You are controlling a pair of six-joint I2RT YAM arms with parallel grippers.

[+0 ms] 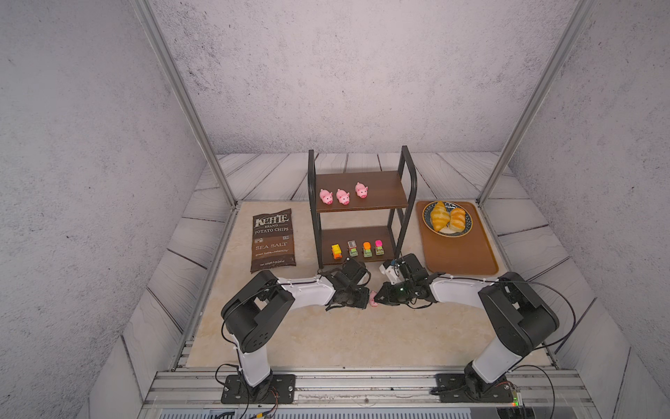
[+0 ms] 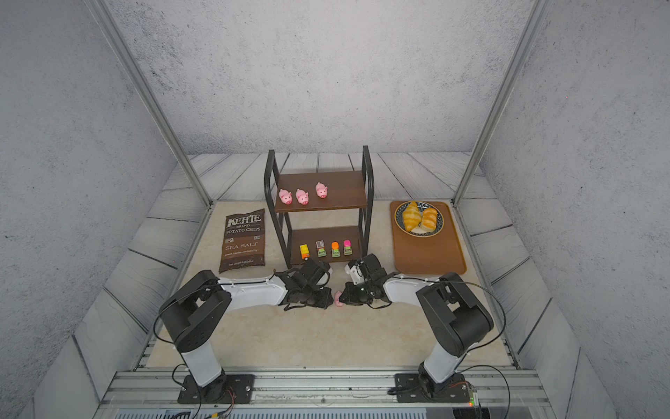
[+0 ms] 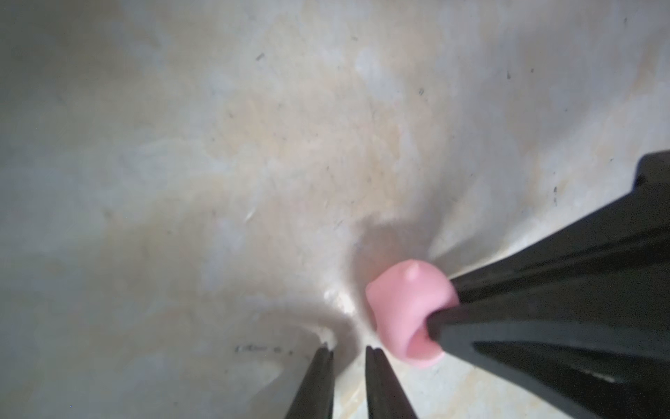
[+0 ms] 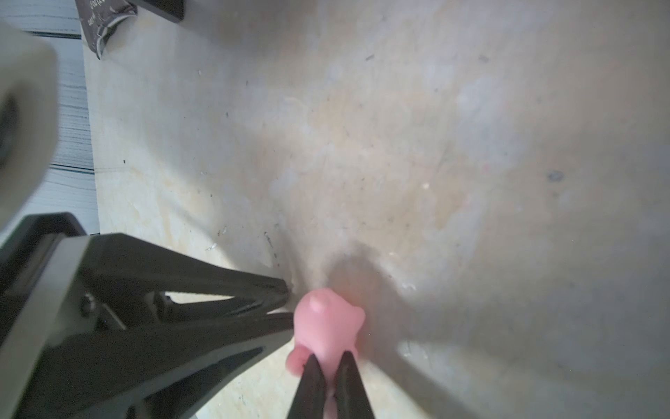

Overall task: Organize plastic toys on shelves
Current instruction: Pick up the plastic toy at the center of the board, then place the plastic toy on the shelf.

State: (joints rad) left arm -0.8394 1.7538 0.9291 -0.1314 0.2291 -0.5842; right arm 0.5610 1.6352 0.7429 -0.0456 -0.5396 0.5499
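The right jaws are clenched on a smooth pink pig [image 4: 326, 323], low at the beige table [image 4: 471, 145]. The left jaws stand slightly parted and empty just beside it. The left arm [image 1: 308, 292] and right arm [image 1: 456, 290] stretch low, ends nearly meeting mid-table. Behind, a bag [image 1: 272, 239] reads "KETTLE BRAND POTATO CHIPS, SEA SALT" beside the dark-wood shelves [image 1: 384, 185].

Clearance, tabletop [image 1: 326, 337], 12 o'clock at the back wall.
12 o'clock: shelves [image 1: 384, 183] — three pigs [image 1: 342, 196] crowd the upper board's 9 o'clock side, 3 o'clock side bare; four trucks [image 1: 353, 248] line the lower front.
10 o'clock: chip bag [image 1: 272, 239], flat.
2 o'clock: tray [image 1: 460, 254], plate [image 1: 427, 223] at its far end, near end bare.
Centre: left gripper [image 3: 348, 350] and right gripper [image 4: 330, 362] meet at a fourth pig [image 4: 326, 323], barring the lower board.
6 o'clock: open surface.
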